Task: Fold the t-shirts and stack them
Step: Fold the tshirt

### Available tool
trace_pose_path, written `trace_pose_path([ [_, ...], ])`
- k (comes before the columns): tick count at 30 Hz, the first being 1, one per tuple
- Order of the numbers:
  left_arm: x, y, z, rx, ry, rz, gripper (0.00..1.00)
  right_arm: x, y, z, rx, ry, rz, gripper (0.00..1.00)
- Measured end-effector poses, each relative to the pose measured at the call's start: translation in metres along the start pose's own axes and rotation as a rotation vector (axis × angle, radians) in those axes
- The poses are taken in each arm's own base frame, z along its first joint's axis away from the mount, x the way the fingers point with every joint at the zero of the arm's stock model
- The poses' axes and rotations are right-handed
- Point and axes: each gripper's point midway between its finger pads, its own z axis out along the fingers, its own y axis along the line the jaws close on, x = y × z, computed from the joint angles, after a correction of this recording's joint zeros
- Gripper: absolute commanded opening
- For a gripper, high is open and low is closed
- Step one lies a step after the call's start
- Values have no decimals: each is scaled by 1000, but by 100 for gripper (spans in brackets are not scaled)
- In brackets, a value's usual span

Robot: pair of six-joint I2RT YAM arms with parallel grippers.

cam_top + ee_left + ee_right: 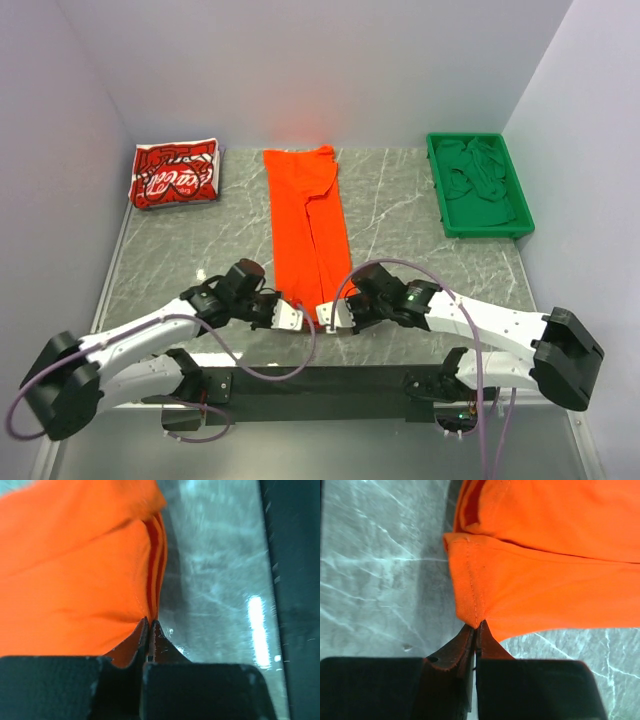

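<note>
The orange t-shirt (306, 222) lies folded into a long narrow strip down the middle of the table, its near end by the arms. My left gripper (291, 317) is shut on the near left corner of that strip; the left wrist view shows the orange t-shirt (75, 580) pinched at the fingertips (156, 627). My right gripper (331, 318) is shut on the near right corner, the hemmed edge of the orange t-shirt (545, 580) clamped between its fingertips (485, 628). The red t-shirt (175, 174) with white print sits folded at the far left.
A green tray (478, 185) holding dark green cloth stands at the far right. The table (420, 250) is grey marble-patterned, with a black bar along its near edge. Purple-white walls close in the back and sides.
</note>
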Motion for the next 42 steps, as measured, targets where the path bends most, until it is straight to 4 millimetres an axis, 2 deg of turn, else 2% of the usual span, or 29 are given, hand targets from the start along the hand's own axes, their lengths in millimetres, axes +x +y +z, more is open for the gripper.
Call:
trace_pose_path([
  [3,-17,2,-13,-23,-56,-20,1,-5,-2,-6,4,-5,15,0],
  [5,-19,7,-19,-37,-74,-45,1,-3,-2,-7,2,3,21,0],
  [10,9,37,-27,-90,-24,-158,1,11,-11,-6,-3,38,46,0],
  [13,17,63,-30,-120,-12,-187,1,15,-37,-5,14,47,64,0],
  [16,23,93,-32,-149,-4,-191,1,20,-72,-5,47,57,76,0],
  [23,38,156,-32,-208,-7,-188,1,40,-142,3,90,81,84,0],
  [33,74,223,-22,-278,-3,-195,1,68,-214,23,102,92,61,0],
  [38,85,254,-21,-310,-1,-186,1,81,-252,33,126,97,52,0],
  [42,91,274,-20,-332,-1,-178,1,90,-266,38,132,102,49,0],
])
